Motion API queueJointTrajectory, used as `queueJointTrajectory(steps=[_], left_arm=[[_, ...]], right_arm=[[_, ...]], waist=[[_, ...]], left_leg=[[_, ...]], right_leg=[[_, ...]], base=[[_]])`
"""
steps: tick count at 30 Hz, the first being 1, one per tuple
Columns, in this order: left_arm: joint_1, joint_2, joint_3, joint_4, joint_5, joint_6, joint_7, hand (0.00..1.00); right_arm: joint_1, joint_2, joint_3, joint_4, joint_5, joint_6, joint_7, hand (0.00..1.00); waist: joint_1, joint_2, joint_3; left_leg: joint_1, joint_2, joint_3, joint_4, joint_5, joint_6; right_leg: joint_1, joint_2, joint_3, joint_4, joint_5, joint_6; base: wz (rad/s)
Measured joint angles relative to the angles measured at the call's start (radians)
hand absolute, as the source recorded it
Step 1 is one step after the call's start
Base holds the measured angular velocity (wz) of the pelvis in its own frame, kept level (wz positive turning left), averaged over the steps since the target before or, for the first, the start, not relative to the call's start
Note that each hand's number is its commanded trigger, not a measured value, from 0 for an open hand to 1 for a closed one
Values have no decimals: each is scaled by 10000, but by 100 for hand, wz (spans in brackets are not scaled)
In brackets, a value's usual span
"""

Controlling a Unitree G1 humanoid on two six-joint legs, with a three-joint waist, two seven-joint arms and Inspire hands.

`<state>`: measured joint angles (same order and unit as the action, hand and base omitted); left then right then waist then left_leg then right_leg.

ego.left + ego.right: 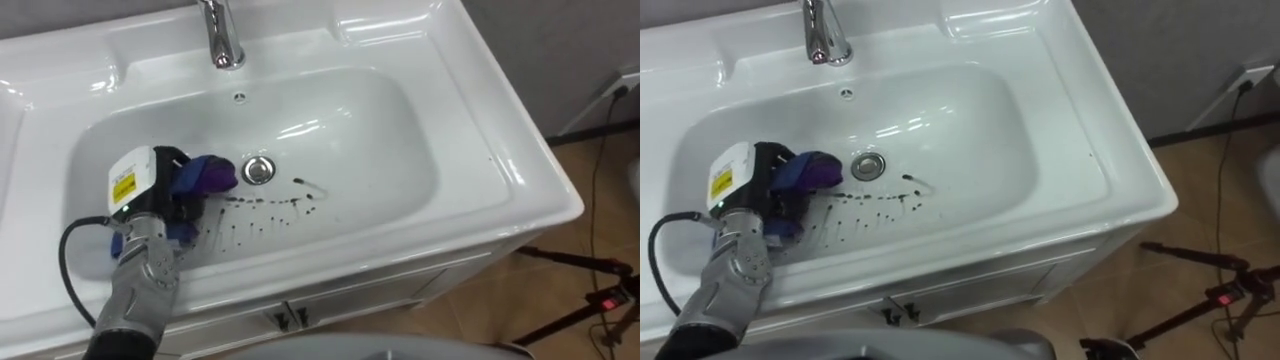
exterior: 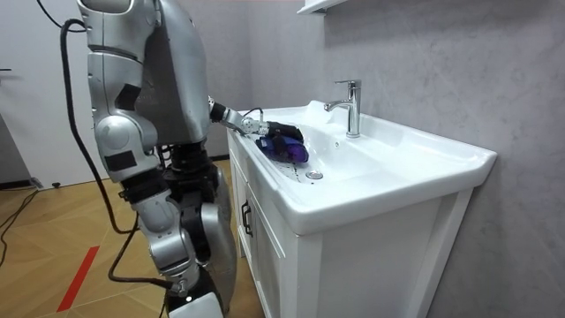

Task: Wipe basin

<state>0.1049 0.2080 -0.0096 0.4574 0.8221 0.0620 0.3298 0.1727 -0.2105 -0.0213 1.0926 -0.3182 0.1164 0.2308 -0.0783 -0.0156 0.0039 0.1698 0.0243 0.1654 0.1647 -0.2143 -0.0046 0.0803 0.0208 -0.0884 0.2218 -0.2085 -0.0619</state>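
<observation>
A: The left hand is clutching the purple cloth on the basin floor, just beside the drain.
B: It's risking smearing those dark specks toward the front rim, not lifting them.

The two eye views look steeply down from the robot's head, close above the basin, facing the tap at its far rim. Set side by side, they share the whole basin, the drain and the cabinet front, slightly offset. The room view stands farther off and lower, looks across the robot's side towards the wall, and shares the basin, tap and drain.
</observation>
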Motion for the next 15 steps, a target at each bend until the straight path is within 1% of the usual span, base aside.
queueJointTrajectory(steps=[3, 5, 7, 9, 11, 13, 15], left_arm=[[-22, 0, 0, 108, 220, 71, -187, 100], [-33, -1, -5, 203, 285, 129, -252, 100], [-167, -4, 0, 513, 517, 122, -336, 100], [-468, -35, 17, 992, 899, 96, -365, 100], [-498, -44, 17, 1179, 956, 100, -366, 100], [-477, -44, 44, 1324, 953, 122, -361, 100], [-478, -37, 109, 1381, 962, 188, -363, 100]], right_arm=[[19, -1, -2, 37, -46, 96, -69, 0], [21, -1, -8, 59, -72, 123, -99, 0], [23, 4, -30, 74, -212, 161, -94, 0], [29, 14, -36, 80, -484, 166, -95, 0], [41, 16, -30, 75, -495, 192, -97, 0], [17, 20, -29, 56, -601, 327, -97, 0], [19, 18, -34, 36, -855, 466, -102, 0]], waist=[[-3, -65, 1], [-12, -85, -30], [12, -76, -52], [9, -59, -66], [15, -45, -76], [29, -24, -89], [13, -28, -105]], left_leg=[[84, 3, 10, -7, 0, 0], [116, 4, -19, -7, 0, 0], [152, 4, -24, -7, 0, 0], [172, 4, -18, -6, 0, 0], [207, 10, 20, -10, 0, 0], [244, 32, 134, -10, 0, 0], [259, 68, 222, -11, 0, 0]], right_leg=[[71, 8, 10, -10, 0, 0], [86, 14, 27, -25, 0, -2], [91, 22, 59, -31, -2, -5], [91, 27, 81, -21, -2, -5], [84, 52, 147, 2, 1, -9], [82, 95, 293, 22, 23, -24], [72, 136, 344, 23, 51, -43]], base=[[0], [-4], [-6], [-4], [-9], [-17], [-12]])
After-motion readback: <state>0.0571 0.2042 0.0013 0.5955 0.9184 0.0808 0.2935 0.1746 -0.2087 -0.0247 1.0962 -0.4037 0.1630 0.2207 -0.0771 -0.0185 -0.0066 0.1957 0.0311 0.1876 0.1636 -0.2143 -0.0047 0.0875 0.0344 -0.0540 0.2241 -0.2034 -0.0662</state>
